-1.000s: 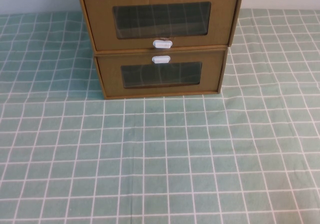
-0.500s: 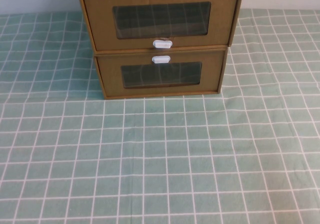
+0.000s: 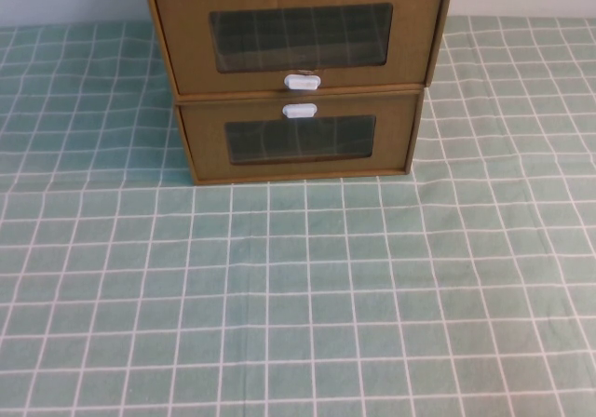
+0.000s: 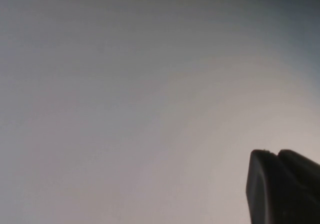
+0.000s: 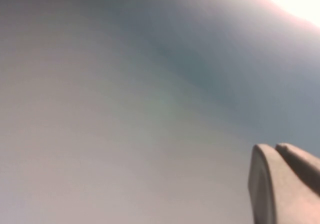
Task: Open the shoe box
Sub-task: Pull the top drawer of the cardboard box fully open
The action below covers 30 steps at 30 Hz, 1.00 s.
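Top box (image 3: pixel 182 40) stacked on bottom box (image 3: pixel 205 142) at 12 o'clock on the cloth (image 3: pixel 298 296), both fronts shut w/ dark windows. 2 white pulls near each other at the seam: top handle (image 3: pixel 303 82), bottom handle (image 3: pixel 300 111). Left gripper (image 4: pixel 275 154) & right gripper (image 5: pixel 274 146) seen only in own wrist views, against blank blur. Both clenched, gripping nothing.
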Motion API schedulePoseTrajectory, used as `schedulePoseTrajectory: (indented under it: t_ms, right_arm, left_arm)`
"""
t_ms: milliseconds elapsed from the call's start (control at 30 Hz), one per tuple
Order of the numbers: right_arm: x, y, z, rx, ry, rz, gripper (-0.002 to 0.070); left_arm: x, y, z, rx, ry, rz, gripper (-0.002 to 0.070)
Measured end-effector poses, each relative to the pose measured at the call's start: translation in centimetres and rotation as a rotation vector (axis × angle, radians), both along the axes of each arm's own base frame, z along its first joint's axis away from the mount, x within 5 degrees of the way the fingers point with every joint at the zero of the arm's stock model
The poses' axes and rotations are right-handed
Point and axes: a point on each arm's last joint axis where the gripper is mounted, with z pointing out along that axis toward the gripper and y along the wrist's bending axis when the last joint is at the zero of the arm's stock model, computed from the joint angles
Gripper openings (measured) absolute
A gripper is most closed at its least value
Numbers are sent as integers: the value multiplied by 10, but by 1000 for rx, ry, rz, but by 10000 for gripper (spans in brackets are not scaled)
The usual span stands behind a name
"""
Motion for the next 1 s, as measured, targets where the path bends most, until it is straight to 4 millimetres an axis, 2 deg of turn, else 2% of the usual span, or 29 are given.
schedulePoseTrajectory:
  t_ms: [133, 333, 433, 533, 633, 800, 900, 1000]
  right_arm:
    - [-14, 1, 38, 33, -87, 67, -14]
    - [-41, 7, 106, 38, -84, 174, -14]
    - [-35, 10, 132, 28, 27, 207, -14]
    - [-10, 15, 150, 19, 239, 248, -14]
    - [19, 21, 160, 13, 504, 298, -14]
    - [74, 27, 157, 0, 900, 339, -14]
    - [100, 26, 149, -55, 997, 309, -14]
    - [119, 26, 147, -54, 996, 306, -14]
  left_arm:
    - [-12, 8, 33, -111, -38, -28, -5]
    - [-26, 9, 82, -114, -16, -38, -5]
    - [-21, 7, 107, -92, 63, -42, -5]
    - [-6, 3, 129, -43, 209, -35, -5]
    - [21, -3, 147, 8, 416, -45, -5]
    - [76, -15, 169, 101, 824, -78, -5]
    - [108, -19, 178, 190, 959, -51, -5]
    - [137, -22, 183, 253, 990, -25, -5]
